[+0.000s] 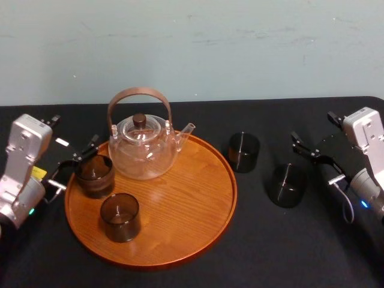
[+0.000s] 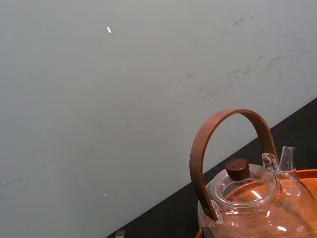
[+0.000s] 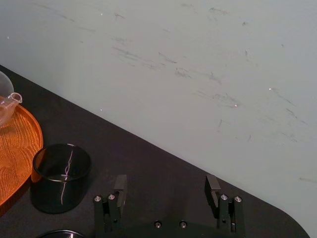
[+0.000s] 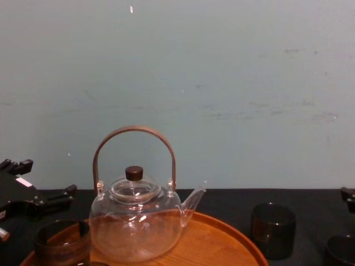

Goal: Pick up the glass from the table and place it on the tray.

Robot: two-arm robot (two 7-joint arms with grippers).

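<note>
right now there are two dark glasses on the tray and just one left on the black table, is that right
No: the black table holds two dark glasses, not one, the back glass by the tray and the front glass to its right. The head view shows both. Two on the tray is correct.

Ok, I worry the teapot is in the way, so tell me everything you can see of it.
The teapot is clear glass with a squat round body, an arched brown handle that looks wooden, a glass lid with a dark knob and a short spout pointing to the robot's right. It stands upright on the far part of the tray. A dark glass stands close on its left; whether they touch is unclear. The open left gripper by that glass does not hold the teapot.
</note>
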